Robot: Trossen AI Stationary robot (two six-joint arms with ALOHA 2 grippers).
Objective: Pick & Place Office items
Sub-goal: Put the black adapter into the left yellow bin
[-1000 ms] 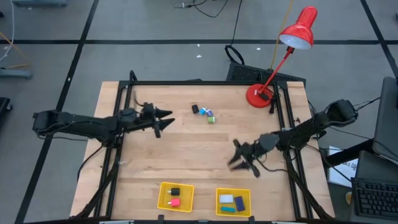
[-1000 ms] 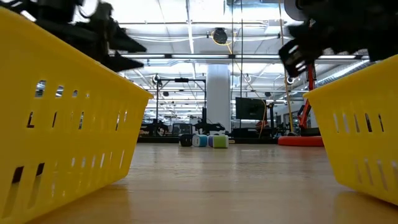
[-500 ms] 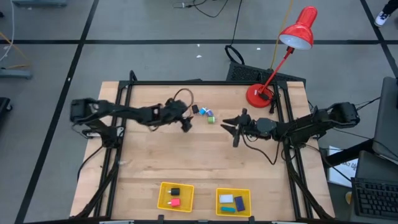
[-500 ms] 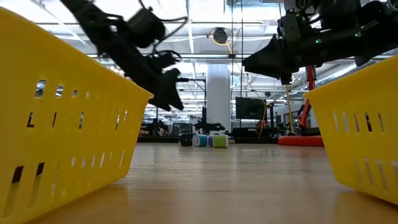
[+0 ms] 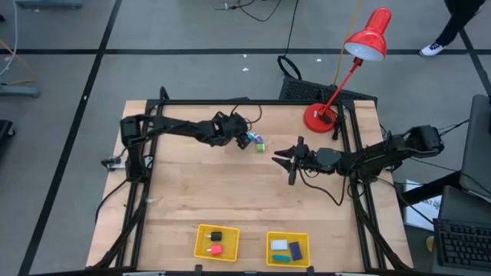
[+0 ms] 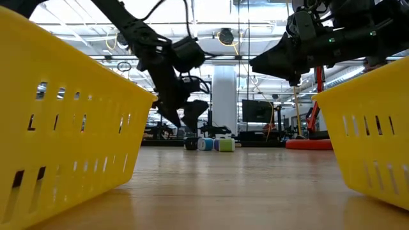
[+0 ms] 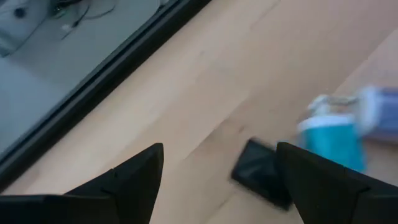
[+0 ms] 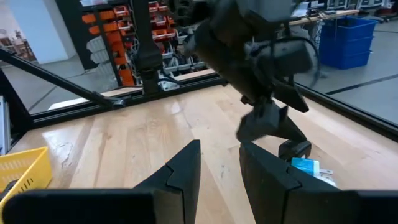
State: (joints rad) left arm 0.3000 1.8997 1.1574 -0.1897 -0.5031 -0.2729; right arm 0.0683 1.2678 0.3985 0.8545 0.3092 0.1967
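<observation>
A small cluster of office items lies on the far middle of the table: a black one (image 7: 260, 180), a teal one (image 7: 329, 134) and a green one (image 5: 260, 147). In the low view they stand in a row: black (image 6: 191, 144), light blue (image 6: 204, 144), green (image 6: 225, 145). My left gripper (image 5: 238, 133) hangs open just above the black item, tipped downward (image 6: 185, 121); its two fingers (image 7: 134, 180) frame the black item without touching it. My right gripper (image 5: 285, 162) hovers open to the right of the cluster, pointing at it (image 8: 221, 177).
Two yellow trays sit at the near edge: the left tray (image 5: 202, 230) holds a black and a pink-red item, the right tray (image 5: 270, 238) holds white, blue and teal ones. A red desk lamp (image 5: 318, 116) stands at the far right corner. Bare wood lies between cluster and trays.
My left gripper has swung from the table's left side toward the right and far edge, reaching the item cluster and tipping downward. My right gripper moved from near the right tray toward the far edge and the cluster, then held still. The items have not moved.
</observation>
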